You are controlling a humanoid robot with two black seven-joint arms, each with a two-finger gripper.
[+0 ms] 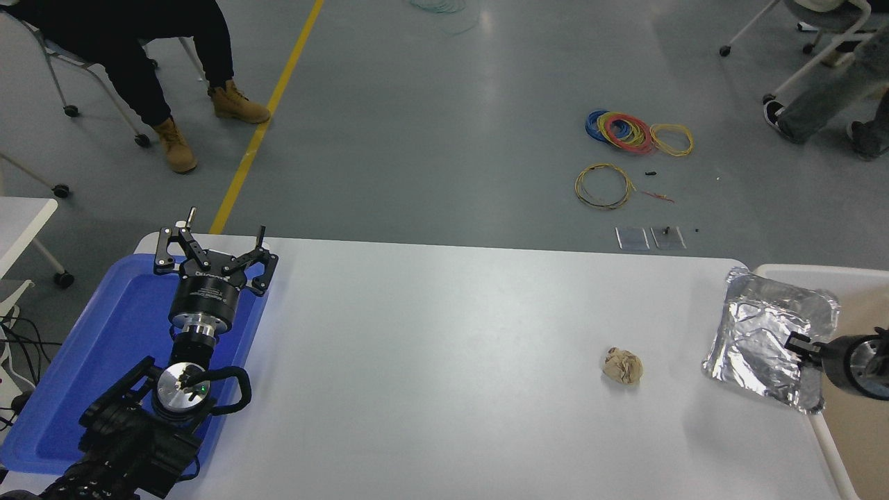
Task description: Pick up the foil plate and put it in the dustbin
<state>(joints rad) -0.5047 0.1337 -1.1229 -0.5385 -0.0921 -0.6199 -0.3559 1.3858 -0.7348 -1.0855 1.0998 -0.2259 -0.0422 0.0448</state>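
My right pincer (799,345) grips the plate (764,326) by its 3 o'clock edge, holding it tilted over the table's (451,361) right edge and the bin's (785,269) rim. A paper ball (622,366) lies at its 9 o'clock. My left pincer (212,239) hangs spread wide over the blue tray (104,347).

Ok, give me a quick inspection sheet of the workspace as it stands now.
Surface: white table, mostly bare.
Job's things: foil plate tilted in the right pincer, straddling the table's right edge and the dustbin rim; not released.
Clutter: crumpled beige paper ball on the table; blue tray at the left.
Grippers: right pincer shut on the plate's rim; left pincer open, parked over the tray.
Cables: black leads at the left edge; coloured wire coils on the floor.
Surroundings: seated people at the top corners, wheeled chairs.
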